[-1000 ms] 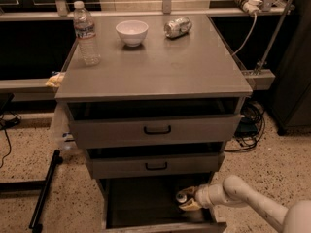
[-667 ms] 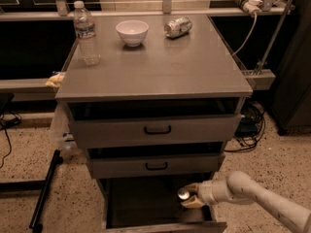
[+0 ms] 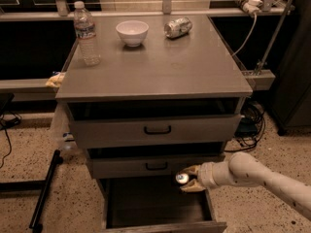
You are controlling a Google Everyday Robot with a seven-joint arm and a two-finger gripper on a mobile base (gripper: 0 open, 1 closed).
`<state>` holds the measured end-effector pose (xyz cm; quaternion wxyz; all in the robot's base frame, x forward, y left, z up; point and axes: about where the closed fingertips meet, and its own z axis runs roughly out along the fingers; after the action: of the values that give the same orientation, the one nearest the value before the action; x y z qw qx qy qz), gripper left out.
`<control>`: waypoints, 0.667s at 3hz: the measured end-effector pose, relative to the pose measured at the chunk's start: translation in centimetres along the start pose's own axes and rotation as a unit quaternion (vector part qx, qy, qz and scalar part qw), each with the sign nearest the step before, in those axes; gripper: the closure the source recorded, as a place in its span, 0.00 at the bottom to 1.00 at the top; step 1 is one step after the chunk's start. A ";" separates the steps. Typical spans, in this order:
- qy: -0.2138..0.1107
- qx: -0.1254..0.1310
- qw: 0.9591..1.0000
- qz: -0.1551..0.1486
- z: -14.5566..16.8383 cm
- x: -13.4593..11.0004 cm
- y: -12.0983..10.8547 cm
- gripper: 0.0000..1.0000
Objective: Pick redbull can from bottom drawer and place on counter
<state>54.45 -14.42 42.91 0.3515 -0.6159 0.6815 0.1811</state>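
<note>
My gripper (image 3: 186,179) reaches in from the right on a pale arm and is shut on the redbull can (image 3: 182,178). Only the can's silver top and a sliver of its body show between the tan fingers (image 3: 192,170). The can hangs above the right rear of the open bottom drawer (image 3: 146,203), level with the lower edge of the middle drawer. The drawer's dark interior shows nothing else. The counter (image 3: 160,72) is the grey top of the cabinet, well above the gripper.
On the counter stand a clear water bottle (image 3: 86,33) at the back left, a white bowl (image 3: 132,32) and a plain silvery can (image 3: 178,27) on its side. The top drawer (image 3: 156,129) and middle drawer (image 3: 155,165) are slightly open. Cables hang at the right.
My gripper has lifted the can up out of the bottom drawer and shifted a little left; it now sits in front of the middle drawer's lower edge.
</note>
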 end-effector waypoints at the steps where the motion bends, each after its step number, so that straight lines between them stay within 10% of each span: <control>1: -0.004 -0.004 1.000 0.001 0.1 -0.2 0.3 1.00; 2: -0.007 0.003 1.000 -0.003 -3.0 -3.7 0.5 1.00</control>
<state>53.23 -13.70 47.48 0.3586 -0.6154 0.6778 0.1826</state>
